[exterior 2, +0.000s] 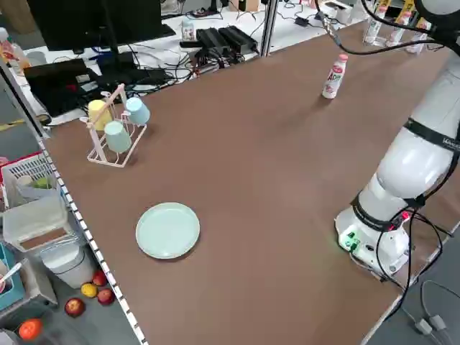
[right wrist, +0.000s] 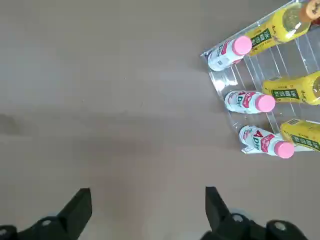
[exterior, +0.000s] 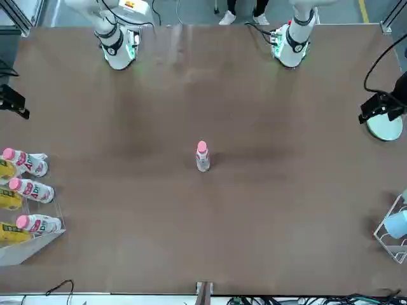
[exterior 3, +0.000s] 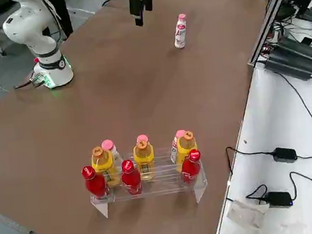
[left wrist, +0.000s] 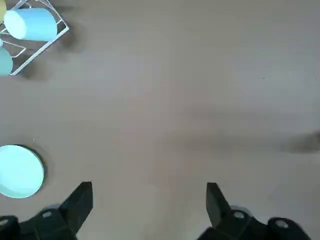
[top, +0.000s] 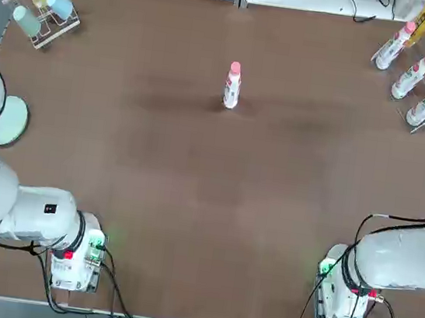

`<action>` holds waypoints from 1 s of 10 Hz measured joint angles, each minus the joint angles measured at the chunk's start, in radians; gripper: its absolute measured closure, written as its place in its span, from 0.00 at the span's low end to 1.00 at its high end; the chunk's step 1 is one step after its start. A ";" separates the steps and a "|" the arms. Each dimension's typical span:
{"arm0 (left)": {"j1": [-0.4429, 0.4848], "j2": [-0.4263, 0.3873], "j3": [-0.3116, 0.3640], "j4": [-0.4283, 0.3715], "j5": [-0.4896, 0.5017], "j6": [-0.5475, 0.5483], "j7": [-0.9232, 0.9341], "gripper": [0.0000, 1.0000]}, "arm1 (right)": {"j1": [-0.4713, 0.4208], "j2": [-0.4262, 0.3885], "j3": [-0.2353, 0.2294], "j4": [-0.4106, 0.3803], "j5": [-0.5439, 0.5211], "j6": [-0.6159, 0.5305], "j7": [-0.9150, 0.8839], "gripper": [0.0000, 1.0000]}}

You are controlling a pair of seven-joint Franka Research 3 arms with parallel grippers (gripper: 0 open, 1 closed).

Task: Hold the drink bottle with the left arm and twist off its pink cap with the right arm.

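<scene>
Drink bottle [top: 231,91], small, white, red label, pink cap [top: 235,68], apparently upright

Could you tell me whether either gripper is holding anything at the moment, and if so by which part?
Nothing is held. The left gripper and right gripper are both open and empty; the drink bottle stands alone on the table, pink cap on.

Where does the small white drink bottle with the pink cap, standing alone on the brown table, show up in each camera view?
Top view: small white drink bottle, upper centre.
Front view: centre.
Left side view: upper right.
Right side view: upper middle.
Left wrist view: not in it.
Right wrist view: not in it.
Shared landmark: clear rack of bottles, at the top view's right edge, the front view's lower left, the right side view's foreground.
</scene>
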 joint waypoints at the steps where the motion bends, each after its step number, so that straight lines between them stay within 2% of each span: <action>1: 0.000 0.000 0.000 0.000 0.000 0.000 -0.001 0.00 | 0.000 0.000 0.000 0.000 0.000 0.000 0.000 0.00; 7: 0.000 0.000 -0.002 0.006 -0.001 0.000 -0.025 0.00 | 0.000 0.001 0.000 0.000 0.000 0.000 0.000 0.00; 10: -0.001 0.000 -0.047 0.006 -0.001 0.000 -0.222 0.00 | 0.000 0.001 0.000 0.000 0.000 0.000 0.000 0.00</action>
